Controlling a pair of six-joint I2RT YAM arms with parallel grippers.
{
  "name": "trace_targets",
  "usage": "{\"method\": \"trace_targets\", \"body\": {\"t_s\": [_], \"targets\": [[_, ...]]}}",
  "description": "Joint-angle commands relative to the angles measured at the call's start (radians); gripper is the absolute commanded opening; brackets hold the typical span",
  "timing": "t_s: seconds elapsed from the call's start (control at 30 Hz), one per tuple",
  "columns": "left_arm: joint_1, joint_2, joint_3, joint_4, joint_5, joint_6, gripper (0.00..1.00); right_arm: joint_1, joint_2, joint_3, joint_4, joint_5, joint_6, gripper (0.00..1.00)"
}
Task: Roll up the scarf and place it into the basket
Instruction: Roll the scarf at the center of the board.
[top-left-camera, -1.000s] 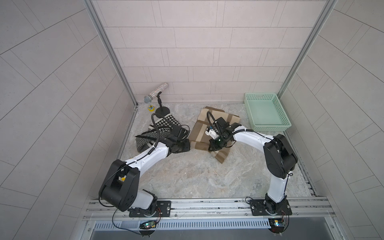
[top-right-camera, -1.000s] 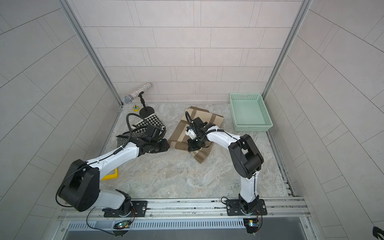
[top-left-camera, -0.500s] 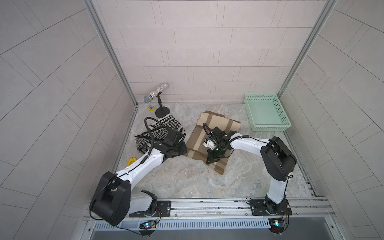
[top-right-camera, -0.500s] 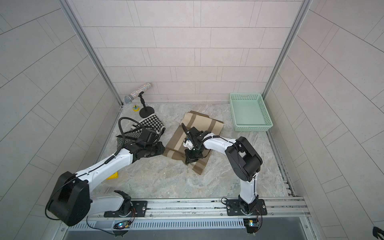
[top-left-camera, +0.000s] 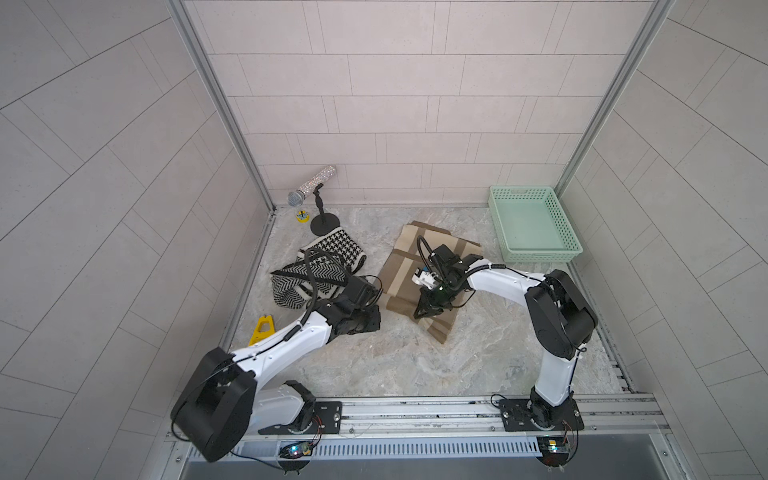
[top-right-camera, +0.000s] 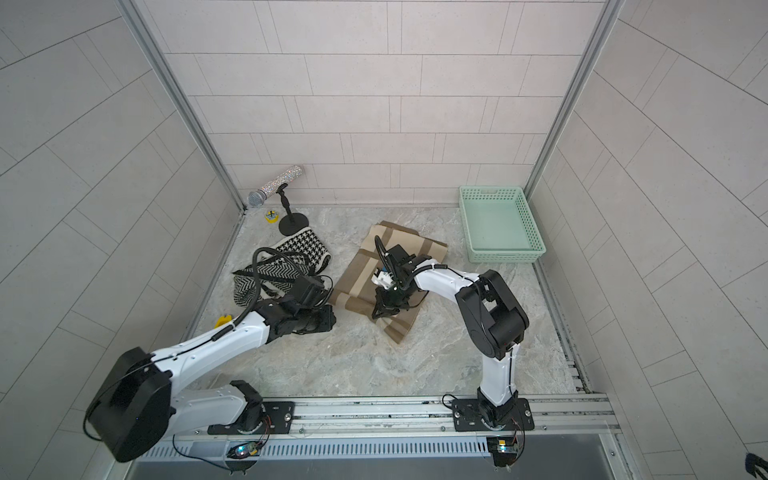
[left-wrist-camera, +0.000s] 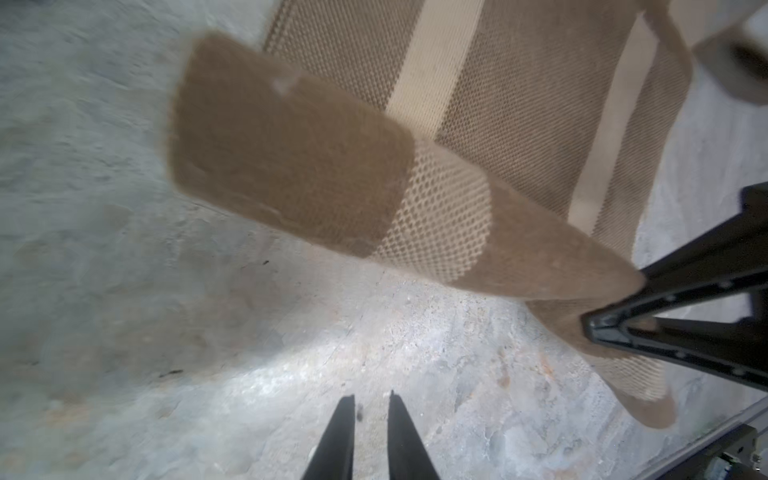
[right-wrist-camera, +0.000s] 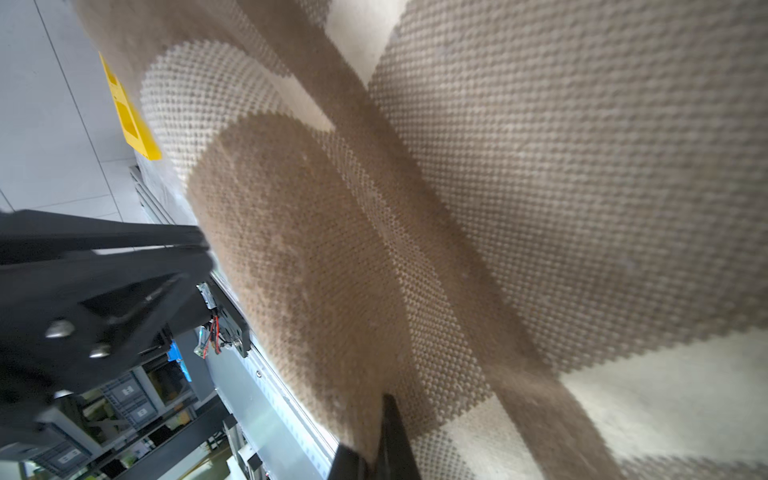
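**A:** Where is the scarf (top-left-camera: 405, 266)?
**B:** In the middle of both top views, lying on the marbled tabletop (top-left-camera: 415, 365). It is brown with pale stripes, and its lower end is turned back over the striped part in a loose fold.
**A:** And the right gripper (top-left-camera: 420, 313)?
**B:** Clamped on that fold. The left wrist view shows its black tip biting the brown cloth at the right of the frame.
**A:** The left gripper (left-wrist-camera: 372, 399)?
**B:** Its jaws are nearly together with a slim gap and nothing between them. It sits over bare tabletop, just left of the scarf's lower left corner.
**A:** The basket (top-left-camera: 544, 251)?
**B:** Right of centre, in the corner by the back wall. It is near the scarf's upper right corner but apart from it.
**A:** Anything else?
**B:** A black-and-white cloth (top-left-camera: 332, 253) is heaped left of the scarf, with a microphone (top-left-camera: 311, 187) on a stand above it. A yellow piece (top-left-camera: 261, 330) lies beside the left arm
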Motion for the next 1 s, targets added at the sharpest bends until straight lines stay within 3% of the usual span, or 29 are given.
{"method": "trace_targets", "body": {"t_s": [0.0,0.23,0.5,0.67,0.87,0.97], "targets": [[-0.007,0.072,0.090,0.066,-0.006,0.042,0.19,-0.016,0.009,0.022,-0.028,-0.022,-0.019,0.00],[-0.002,0.245,0.231,0.056,-0.019,0.070,0.10,-0.024,0.026,0.019,-0.034,-0.025,-0.025,0.00],[0.033,0.405,0.305,0.083,0.020,0.066,0.06,-0.042,0.058,0.043,-0.035,-0.007,-0.036,0.06],[0.063,0.475,0.364,0.047,0.035,0.066,0.06,-0.043,-0.008,0.026,-0.060,0.076,-0.059,0.25],[0.084,0.512,0.367,0.032,0.055,0.061,0.06,-0.031,-0.195,-0.096,-0.050,0.304,-0.085,0.51],[0.087,0.512,0.360,0.036,0.054,0.055,0.06,-0.030,-0.281,-0.194,0.004,0.316,-0.078,0.57]]}}
